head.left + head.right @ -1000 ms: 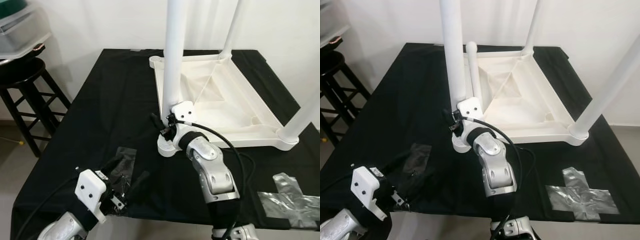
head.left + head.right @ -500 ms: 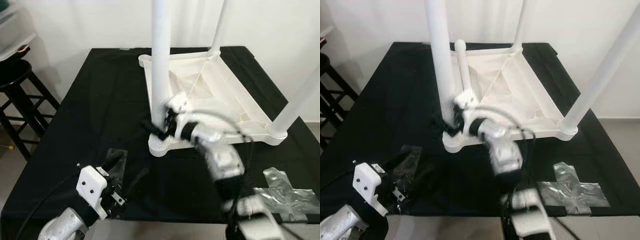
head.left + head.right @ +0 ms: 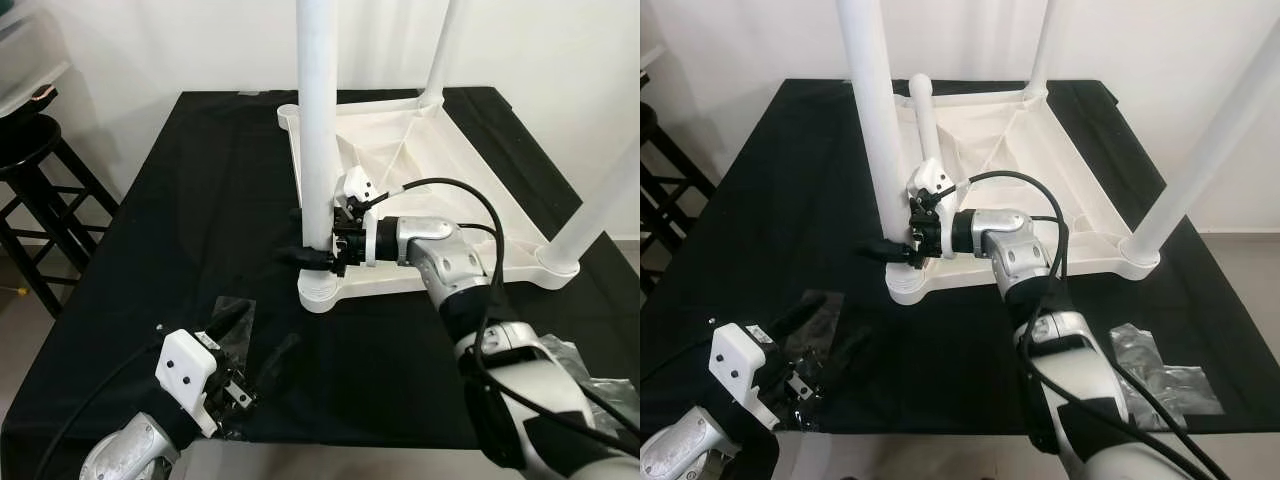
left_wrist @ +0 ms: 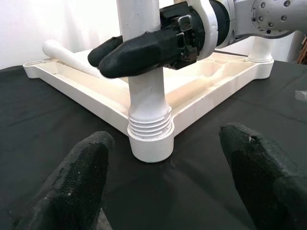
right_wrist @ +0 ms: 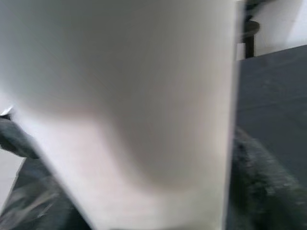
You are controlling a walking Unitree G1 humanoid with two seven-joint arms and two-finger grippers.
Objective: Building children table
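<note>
Right end effector clenched around upright table leg, forearm level; left end effector released.

A black-clothed table bears an upturned white children's table and crumpled plastic.

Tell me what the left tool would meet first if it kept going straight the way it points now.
Probably the threaded base of the near white leg, standing in the upturned tabletop's corner socket. It sits centred between the open left tool's fingers, with bare black cloth before it; depth is uncertain.
</note>
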